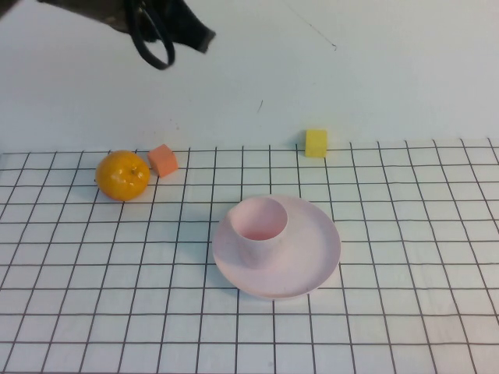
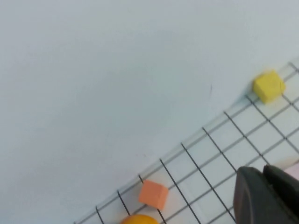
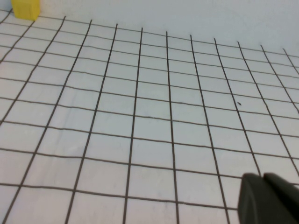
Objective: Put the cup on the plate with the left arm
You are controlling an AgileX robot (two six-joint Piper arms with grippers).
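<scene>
The pale pink cup point(image 1: 260, 226) stands upright on the left part of the round pale pink plate point(image 1: 312, 257), near the middle of the gridded cloth. The left arm point(image 1: 156, 27), dark with a black cable loop, is raised at the far left, well away from the cup. In the left wrist view my left gripper point(image 2: 264, 179) is shut and empty, its two dark fingers pressed together above the cloth. My right gripper point(image 3: 263, 179) shows only in the right wrist view, shut and empty over bare grid cloth.
An orange fruit point(image 1: 122, 174) and an orange cube point(image 1: 163, 160) lie at the far left of the cloth. A yellow cube point(image 1: 316, 143) sits at the cloth's far edge behind the plate. It also shows in the left wrist view point(image 2: 268, 86) and the right wrist view point(image 3: 25, 8).
</scene>
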